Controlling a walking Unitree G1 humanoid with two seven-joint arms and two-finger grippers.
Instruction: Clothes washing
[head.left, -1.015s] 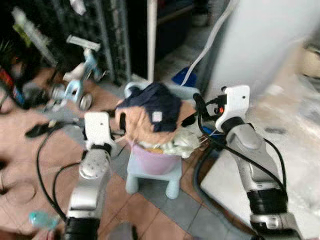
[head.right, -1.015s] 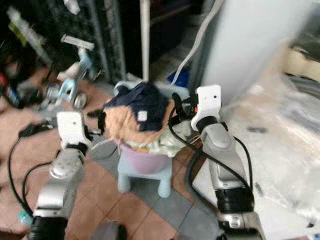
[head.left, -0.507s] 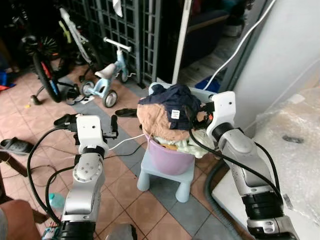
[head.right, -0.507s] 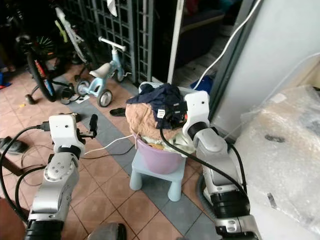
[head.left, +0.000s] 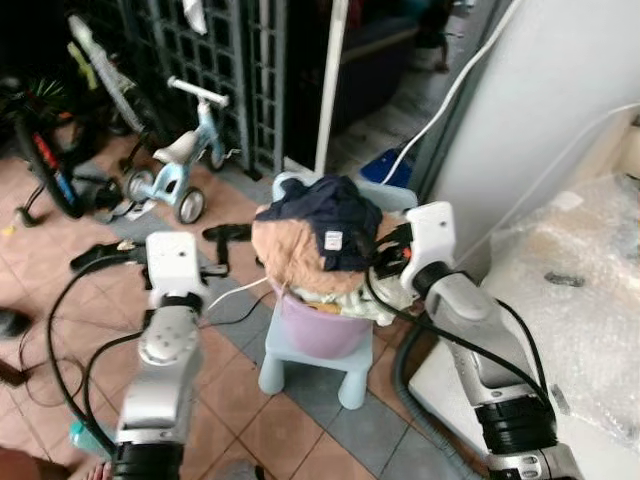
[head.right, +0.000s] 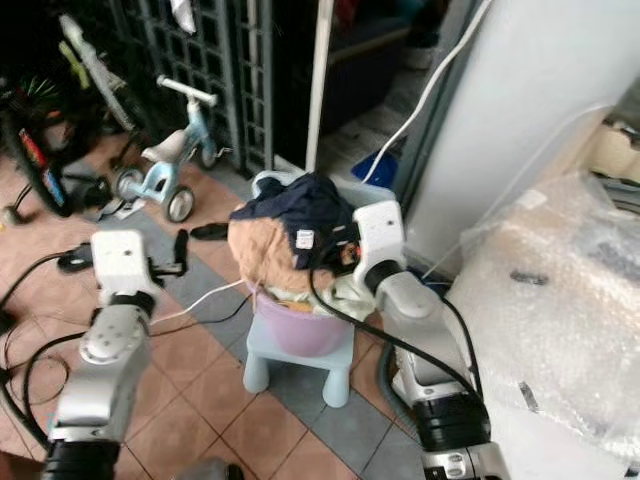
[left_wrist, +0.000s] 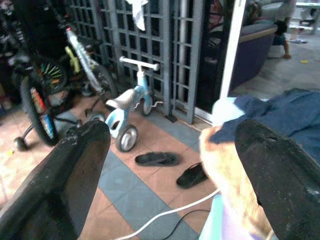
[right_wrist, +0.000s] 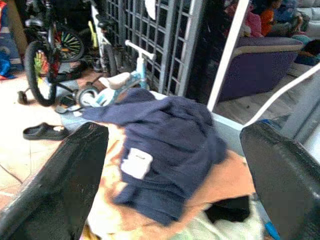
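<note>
A heap of clothes fills a purple basin (head.left: 318, 332) on a small pale blue stool (head.left: 300, 368). A navy garment (head.left: 325, 212) lies on top, over a tan one (head.left: 283, 256), with pale green cloth (head.left: 365, 300) at the right. My left gripper (left_wrist: 172, 131) is open, level with the heap's left side and a short way off it. My right gripper (right_wrist: 174, 132) is open at the heap's right side, fingers (right_wrist: 75, 165) spread wide with the navy garment straight ahead between them. Neither holds anything.
A child's tricycle (head.left: 170, 175), a bicycle (head.left: 45, 150) and a metal grille gate (head.left: 215, 70) stand behind on the left. Slippers (left_wrist: 155, 159) and cables lie on the tiles. A white wall (head.left: 540, 100), a bubble-wrapped bulk (head.left: 575, 300) and a grey hose (head.left: 408, 395) crowd the right.
The head view has shifted and sharpened. Both arms keep their places on either side of the heap. The left gripper stands slightly further from the clothes than a second ago.
</note>
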